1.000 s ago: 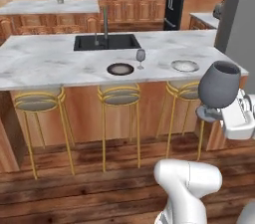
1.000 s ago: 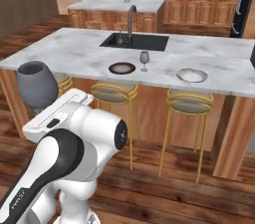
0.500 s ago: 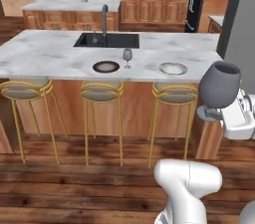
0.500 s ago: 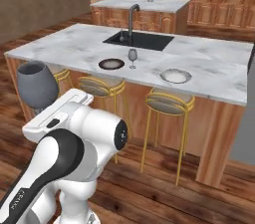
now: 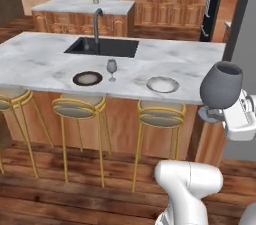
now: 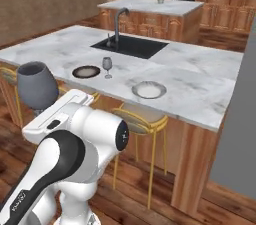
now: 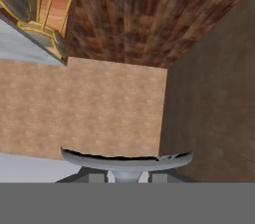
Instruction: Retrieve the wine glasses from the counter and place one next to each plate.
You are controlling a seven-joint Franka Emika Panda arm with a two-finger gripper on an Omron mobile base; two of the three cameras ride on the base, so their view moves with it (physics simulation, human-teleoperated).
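Note:
My gripper [image 5: 214, 115] is shut on the stem of a smoky-grey wine glass [image 5: 221, 86], held upright in front of the island's near right corner. From the other side the same wine glass [image 6: 36, 86] stands above the gripper [image 6: 42, 114]. In the hand view its round foot [image 7: 127, 160] rests across the gripper [image 7: 127, 175]. A second wine glass [image 5: 111, 69] stands on the island just right of the dark brown plate [image 5: 87, 78]. The light grey plate [image 5: 162, 84] lies further right with nothing beside it. The counter is in view.
The long marble island [image 5: 40, 61] has a black sink [image 5: 102, 46] and a tap. Gold stools [image 5: 161, 114] stand along its near side. A grey wall panel [image 5: 245, 44] rises at the right. Another marble-topped cabinet block [image 5: 82, 5] stands behind.
The whole picture has shifted: the base has driven closer to the island and turned, so the plates look larger. The wine glass stays in my gripper, unchanged.

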